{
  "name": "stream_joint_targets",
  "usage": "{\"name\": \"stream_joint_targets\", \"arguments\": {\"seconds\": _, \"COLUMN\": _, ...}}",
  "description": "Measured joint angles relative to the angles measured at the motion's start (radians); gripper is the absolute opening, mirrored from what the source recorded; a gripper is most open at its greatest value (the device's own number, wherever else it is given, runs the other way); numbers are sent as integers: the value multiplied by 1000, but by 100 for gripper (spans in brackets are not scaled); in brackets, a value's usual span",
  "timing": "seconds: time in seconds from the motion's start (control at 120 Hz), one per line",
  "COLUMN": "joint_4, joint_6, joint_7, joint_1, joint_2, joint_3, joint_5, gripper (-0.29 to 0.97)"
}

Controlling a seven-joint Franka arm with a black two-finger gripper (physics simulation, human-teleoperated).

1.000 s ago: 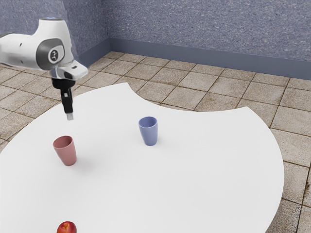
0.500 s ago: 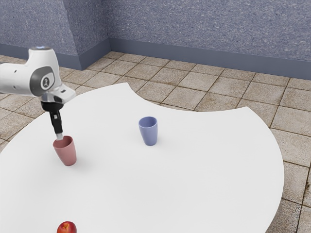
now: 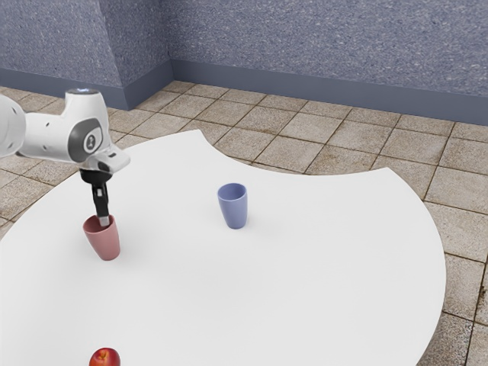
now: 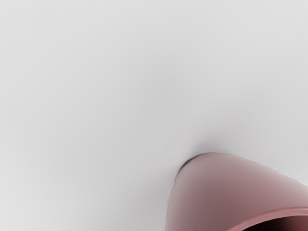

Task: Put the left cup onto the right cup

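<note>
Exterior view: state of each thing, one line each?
pink cup: upright on the table, mouth up.
blue cup: upright, apart from the pink cup, nothing on it.
apple: resting on the table, untouched.
gripper: down at the pink cup's rim, grip not readable.

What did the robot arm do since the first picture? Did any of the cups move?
The arm came down. Its end effector dropped from above the table to the rim of the pink cup, then shifted slightly toward the exterior view's right. Whether it has taken hold of the cup cannot be told. The pink cup, the blue cup and the red apple stayed where they were on the white table.
</note>
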Motion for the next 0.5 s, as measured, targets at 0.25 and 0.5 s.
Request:
{"name": "stream_joint_targets", "arguments": {"seconds": 0.25, "joint_4": -31, "joint_6": 24, "joint_7": 23, "joint_1": 6, "joint_2": -3, "joint_3": 1, "joint_5": -16, "gripper": 15}}
{"name": "stream_joint_targets", "arguments": {"seconds": 0.5, "joint_4": -32, "joint_6": 32, "joint_7": 36, "joint_1": 2, "joint_2": -12, "joint_3": 1, "joint_5": -18, "gripper": -5}}
